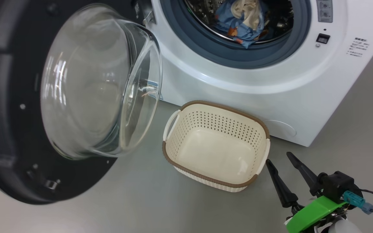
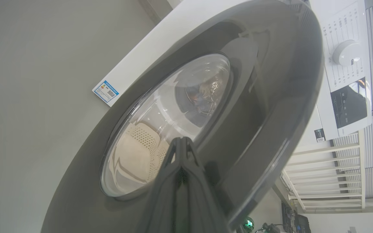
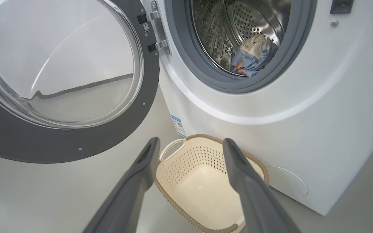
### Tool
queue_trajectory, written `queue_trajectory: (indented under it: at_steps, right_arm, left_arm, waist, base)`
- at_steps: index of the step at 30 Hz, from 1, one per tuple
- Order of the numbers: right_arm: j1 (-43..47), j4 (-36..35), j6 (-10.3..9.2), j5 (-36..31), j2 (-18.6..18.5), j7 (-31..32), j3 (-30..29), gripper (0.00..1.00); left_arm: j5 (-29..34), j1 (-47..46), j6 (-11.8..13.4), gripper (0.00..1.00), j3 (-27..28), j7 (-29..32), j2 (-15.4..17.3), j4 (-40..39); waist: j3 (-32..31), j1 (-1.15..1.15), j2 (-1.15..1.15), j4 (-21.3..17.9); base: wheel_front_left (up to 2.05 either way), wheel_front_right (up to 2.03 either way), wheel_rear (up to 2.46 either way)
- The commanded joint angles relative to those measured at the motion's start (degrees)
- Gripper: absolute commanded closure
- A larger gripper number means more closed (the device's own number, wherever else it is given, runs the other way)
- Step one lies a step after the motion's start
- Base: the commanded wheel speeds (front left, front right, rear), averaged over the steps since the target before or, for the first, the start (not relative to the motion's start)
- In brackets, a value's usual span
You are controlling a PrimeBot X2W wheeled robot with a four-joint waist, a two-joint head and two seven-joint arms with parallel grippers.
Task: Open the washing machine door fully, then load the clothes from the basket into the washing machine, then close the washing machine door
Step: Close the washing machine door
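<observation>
The washing machine door [image 1: 8,106] stands swung open at the left, its glass bowl [image 1: 99,84] bulging toward me. The clothes [image 1: 243,22], light blue with a beige part, lie inside the drum of the washing machine [image 1: 270,84]; the same clothes [image 3: 253,56] show in the right wrist view. The basket [image 1: 217,145] sits on the floor before the machine with nothing in it. My right gripper [image 1: 278,157] is open, low at the basket's right. My left gripper [image 2: 181,140] is shut, its tips close against the outer face of the door [image 2: 254,106], with nothing held.
A blue label sticker [image 3: 178,124] is on the machine's front near the basket [image 3: 206,181]. Grey floor [image 1: 141,200] spreads around the basket. White railings [image 2: 329,174] and the control panel with a dial [image 2: 346,53] show past the door.
</observation>
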Motion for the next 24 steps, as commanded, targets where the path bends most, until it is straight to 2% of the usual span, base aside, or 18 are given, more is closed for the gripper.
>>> queue_trajectory:
  at_steps: [1, 10, 19, 24]
  right_arm:
    - [1.1, -1.6, 0.09, 0.0, 0.2, -0.7, 0.9, 0.0]
    - [2.0, -2.0, 0.09, 0.0, 1.2, -0.7, -0.3, 0.0]
    - [2.9, -2.6, 0.09, -0.1, 2.3, -0.7, -1.3, 0.0]
    - [2.9, -3.2, 0.09, -0.4, 3.2, -0.7, -2.0, 0.0]
  left_arm:
    - [-0.4, -0.1, -0.2, 1.0, 1.8, 1.3, 2.6, -3.0]
    - [-0.9, 2.6, -0.2, 1.0, 1.4, 5.0, -1.0, -12.5]
    - [0.3, 3.2, -0.2, 1.0, -0.3, 6.6, -5.0, -18.7]
    - [1.5, 2.3, -0.2, 1.0, -1.3, 6.2, -7.6, -19.9]
  waist:
    - [-0.4, 0.0, -0.01, -0.6]
    - [-1.6, 0.0, -0.01, -3.6]
    - [-2.5, 0.0, -0.01, -8.1]
    - [-1.9, 0.0, -0.01, -12.3]
  base:
    - [0.0, 0.0, 0.0]
    - [0.0, 0.0, 0.0]
    - [0.0, 0.0, 0.0]
    - [0.0, 0.0, 0.0]
